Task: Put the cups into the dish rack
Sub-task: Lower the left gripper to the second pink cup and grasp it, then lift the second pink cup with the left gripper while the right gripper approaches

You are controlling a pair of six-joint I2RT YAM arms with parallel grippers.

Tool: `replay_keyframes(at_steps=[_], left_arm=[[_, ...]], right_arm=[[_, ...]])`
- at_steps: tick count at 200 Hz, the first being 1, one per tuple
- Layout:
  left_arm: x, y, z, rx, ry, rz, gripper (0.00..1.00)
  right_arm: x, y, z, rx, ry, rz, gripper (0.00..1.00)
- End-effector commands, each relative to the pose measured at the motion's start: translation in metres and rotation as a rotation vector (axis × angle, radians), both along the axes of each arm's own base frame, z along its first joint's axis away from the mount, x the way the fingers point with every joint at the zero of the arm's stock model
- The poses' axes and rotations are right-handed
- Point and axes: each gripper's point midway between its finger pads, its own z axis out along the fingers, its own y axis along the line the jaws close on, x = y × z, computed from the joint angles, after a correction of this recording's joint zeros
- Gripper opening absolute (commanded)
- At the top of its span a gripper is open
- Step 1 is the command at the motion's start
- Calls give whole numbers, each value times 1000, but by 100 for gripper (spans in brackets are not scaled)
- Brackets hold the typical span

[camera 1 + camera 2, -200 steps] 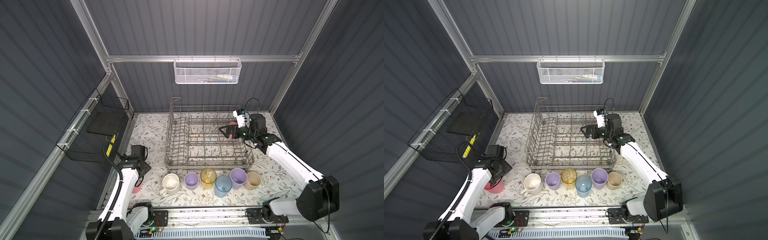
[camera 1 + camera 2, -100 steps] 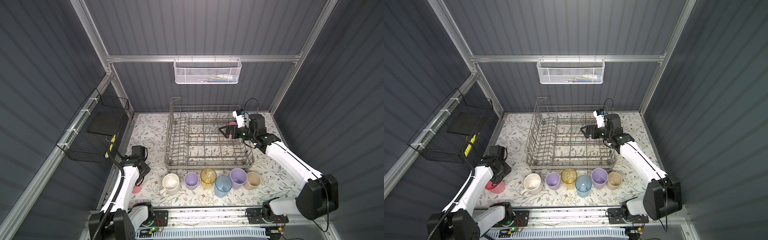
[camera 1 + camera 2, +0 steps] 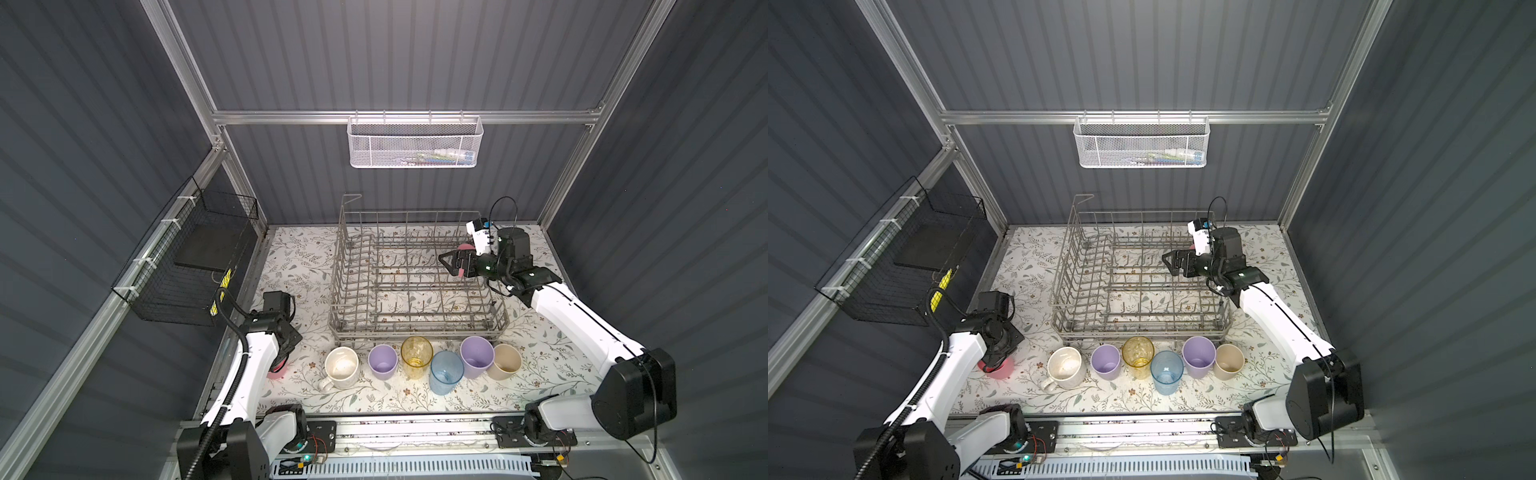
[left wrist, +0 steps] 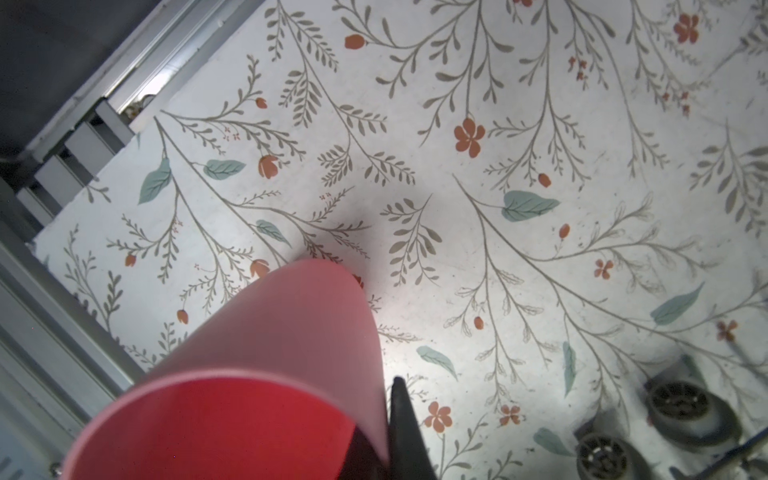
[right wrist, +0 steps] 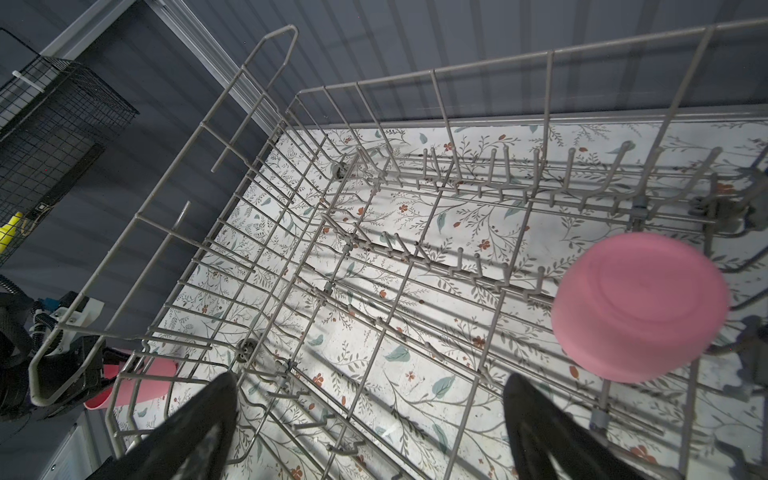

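Left of the dish rack (image 3: 415, 331), the left gripper (image 4: 384, 440) pinches the rim of a pink cup (image 4: 270, 353) on the table. It should lift straight up and clear the rack's side. The right gripper (image 5: 370, 415) is spread wide over the rack near an upturned pink cup (image 5: 640, 307). A row of cups (image 3: 415, 361) stands in front.

The left arm (image 3: 249, 365) and right arm (image 3: 577, 322) both have smooth white shells on the long links and rounded black housings at the joints. A ribbed black hose (image 3: 237, 314) runs along the left one. A thin black cable (image 3: 503, 198) loops above the right one's wrist, beside a white block (image 3: 478, 237) with a blue tip.
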Motion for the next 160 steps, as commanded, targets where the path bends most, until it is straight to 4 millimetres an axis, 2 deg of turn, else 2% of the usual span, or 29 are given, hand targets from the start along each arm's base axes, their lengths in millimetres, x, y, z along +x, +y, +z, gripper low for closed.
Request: replay_keyframes(at_steps=[1,32,69,119,160], left_arm=[[7,-1,12,-18,-50,4,0],[26,-13,33,-78,-157,-40,0],[53,-30,76,-150,-300,-127,0],[90,-45,167,-192,-539,-231,0],[115,-64,222,-259,-727,-323,0]], right_arm=[[5,-1,-6,-1,21,-14,99],[6,-1,-10,-2,33,-14,99],[6,0,-7,3,30,-14,99],[7,-1,-5,4,35,-21,99],[8,-1,-2,13,34,-28,99]])
